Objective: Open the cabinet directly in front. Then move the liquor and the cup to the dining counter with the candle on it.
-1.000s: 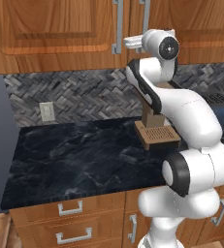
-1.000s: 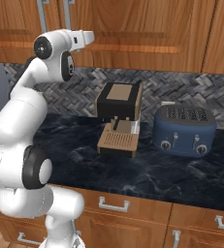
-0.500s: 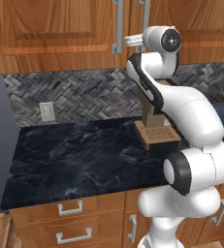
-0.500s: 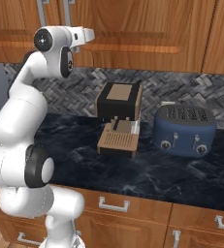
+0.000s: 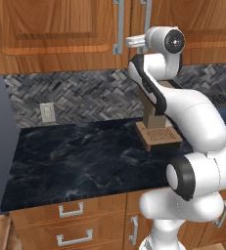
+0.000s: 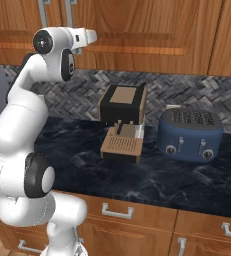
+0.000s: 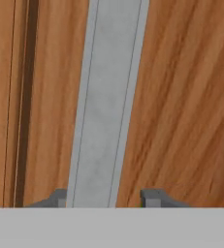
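Presently the gripper (image 7: 106, 198) is straddling the cabinet (image 7: 181, 97) door handle (image 7: 108, 97); whether it is clamping cannot be told.

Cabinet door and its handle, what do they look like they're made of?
Cabinet door: medium-brown wood, going by the streaky grain; smooth, maybe varnished. Handle: likely brushed metal, a flat pale-grey bar with a dull even sheen.

I'm seeing the black marble counter (image 6: 82, 150) carrying a coffee machine (image 6: 123, 120) toward the far wall, with a blue toaster (image 6: 191, 134) sitting just to its right.
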Available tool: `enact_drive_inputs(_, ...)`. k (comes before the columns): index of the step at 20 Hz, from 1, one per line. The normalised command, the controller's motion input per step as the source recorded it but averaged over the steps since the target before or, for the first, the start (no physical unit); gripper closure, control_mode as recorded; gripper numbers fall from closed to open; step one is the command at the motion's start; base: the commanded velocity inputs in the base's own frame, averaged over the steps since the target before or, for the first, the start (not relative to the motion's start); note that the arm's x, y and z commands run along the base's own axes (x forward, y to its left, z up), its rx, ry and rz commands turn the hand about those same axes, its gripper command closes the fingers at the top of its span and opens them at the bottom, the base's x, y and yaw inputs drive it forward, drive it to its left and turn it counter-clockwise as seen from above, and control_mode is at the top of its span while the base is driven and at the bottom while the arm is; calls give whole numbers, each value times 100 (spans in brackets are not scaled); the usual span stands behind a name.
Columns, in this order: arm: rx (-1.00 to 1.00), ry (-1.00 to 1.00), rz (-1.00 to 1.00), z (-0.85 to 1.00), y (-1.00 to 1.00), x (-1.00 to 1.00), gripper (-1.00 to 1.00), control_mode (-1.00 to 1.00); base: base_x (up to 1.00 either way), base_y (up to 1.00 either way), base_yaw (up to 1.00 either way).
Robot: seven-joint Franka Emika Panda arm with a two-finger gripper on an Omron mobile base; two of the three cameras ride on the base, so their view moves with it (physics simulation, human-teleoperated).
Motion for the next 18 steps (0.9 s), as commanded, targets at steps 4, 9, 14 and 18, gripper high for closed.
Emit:
enact_drive_inputs(4, 0, 0, 0, 0, 0, 0, 100, -100, 0, 0, 0)
enact_drive_inputs(9, 0, -11, 0, 32, -9, -37, 100, -100, 0, 0, 0)
enact_drive_inputs(14, 0, -18, -1, 64, -39, -94, 100, -100, 0, 0, 0)
enact_drive_inputs(18, 0, -19, -2, 48, -50, -100, 100, -100, 0, 0, 0)
